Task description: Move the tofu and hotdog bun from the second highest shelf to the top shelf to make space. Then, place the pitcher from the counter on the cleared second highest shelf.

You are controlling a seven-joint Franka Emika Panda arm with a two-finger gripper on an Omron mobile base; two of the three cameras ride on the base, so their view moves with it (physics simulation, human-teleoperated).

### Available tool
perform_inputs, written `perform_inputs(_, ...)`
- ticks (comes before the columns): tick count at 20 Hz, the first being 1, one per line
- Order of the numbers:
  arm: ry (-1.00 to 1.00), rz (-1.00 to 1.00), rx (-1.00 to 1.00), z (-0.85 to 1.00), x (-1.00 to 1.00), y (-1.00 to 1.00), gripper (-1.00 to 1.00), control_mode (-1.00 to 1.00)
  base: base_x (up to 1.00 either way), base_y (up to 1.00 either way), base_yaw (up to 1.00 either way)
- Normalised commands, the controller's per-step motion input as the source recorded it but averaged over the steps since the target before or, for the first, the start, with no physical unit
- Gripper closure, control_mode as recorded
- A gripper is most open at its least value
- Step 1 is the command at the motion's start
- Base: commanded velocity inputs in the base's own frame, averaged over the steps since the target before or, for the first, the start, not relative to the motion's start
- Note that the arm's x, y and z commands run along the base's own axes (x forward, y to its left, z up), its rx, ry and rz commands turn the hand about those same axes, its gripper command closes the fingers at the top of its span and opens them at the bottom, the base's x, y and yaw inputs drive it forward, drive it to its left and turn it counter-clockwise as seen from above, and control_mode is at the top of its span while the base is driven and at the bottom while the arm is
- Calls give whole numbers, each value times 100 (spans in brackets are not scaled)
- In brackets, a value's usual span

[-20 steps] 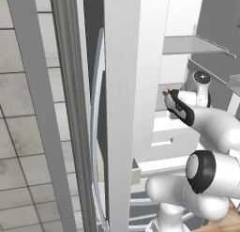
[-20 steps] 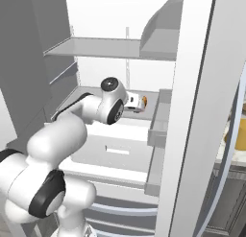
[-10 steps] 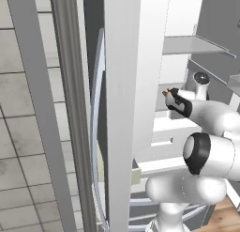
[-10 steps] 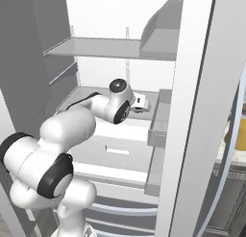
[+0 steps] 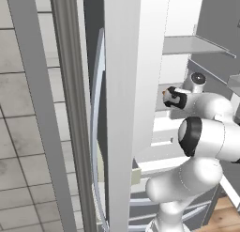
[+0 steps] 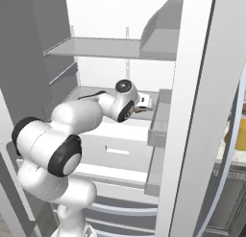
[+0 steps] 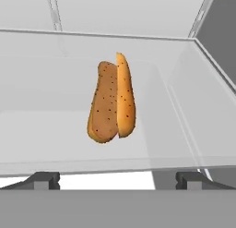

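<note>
The hotdog bun (image 7: 112,102), tan-brown and speckled, lies lengthwise on the pale second highest shelf (image 7: 55,130), just ahead of my gripper (image 7: 117,180). The gripper is open, its dark fingertips (image 7: 46,178) spread wide short of the bun's near end and touching nothing. From the right base view my hand (image 6: 145,102) reaches in over that shelf (image 6: 86,93), below the top shelf (image 6: 96,48). The top shelf (image 5: 187,45) also shows above my hand (image 5: 172,97) from the left. The tofu is out of view. The pitcher (image 6: 239,133) shows as an orange shape partly hidden past the door.
The open fridge door's tall white edge (image 5: 124,109) stands close on the left, and another door panel (image 6: 192,135) on the right. A grey door bin (image 6: 158,118) sits beside my hand. White drawers (image 6: 120,147) lie under the shelf. Dark grey counter cabinets (image 6: 226,202) are lower right.
My arm has stretched deeper into the fridge, with the wrist sliding over the second highest shelf towards the bun. The gripper stayed open.
</note>
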Motion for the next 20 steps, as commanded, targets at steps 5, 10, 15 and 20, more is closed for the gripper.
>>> perform_inputs(5,0,0,0,-10,38,-11,-100,-100,0,0,0)
perform_inputs(10,0,0,0,-10,40,-5,-100,-100,0,0,0)
perform_inputs(15,0,0,0,-12,34,-7,-100,-100,0,0,0)
perform_inputs(20,0,0,0,-16,34,-11,-100,-100,0,0,0)
